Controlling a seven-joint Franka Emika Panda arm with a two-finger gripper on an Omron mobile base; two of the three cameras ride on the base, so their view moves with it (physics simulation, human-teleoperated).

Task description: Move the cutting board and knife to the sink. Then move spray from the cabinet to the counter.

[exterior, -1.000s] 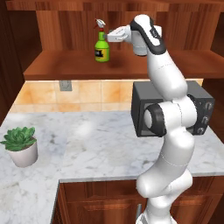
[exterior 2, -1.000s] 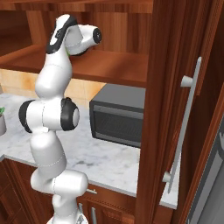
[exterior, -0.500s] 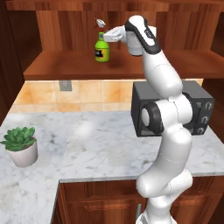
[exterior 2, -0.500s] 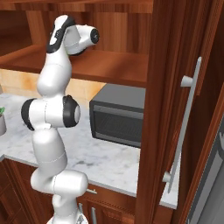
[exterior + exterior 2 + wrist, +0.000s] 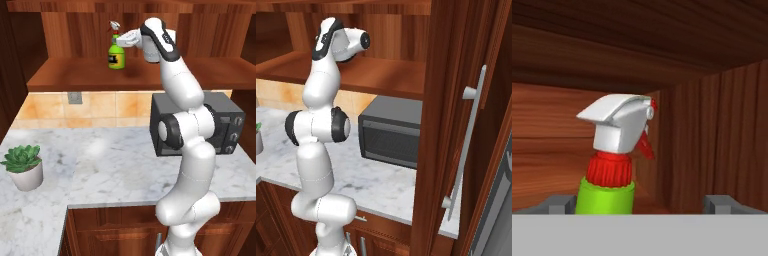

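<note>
Standing on the cabinet (image 5: 75, 75) shelf, one spray (image 5: 116, 52) faces the wide-open, empty gripper (image 5: 124, 41).

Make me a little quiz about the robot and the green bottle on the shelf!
1. True or false: the spray stands upright on the cabinet shelf.
2. What sits on the counter at the left? A) a plant B) a kettle C) a bowl
3. Fill in: the gripper is ____, with the spray's neck between its fingers but not yet pinched.

Key:
1. True.
2. A, the plant in a white pot.
3. Open; in the hand view the fingertips stand wide on either side of the bottle.
</note>
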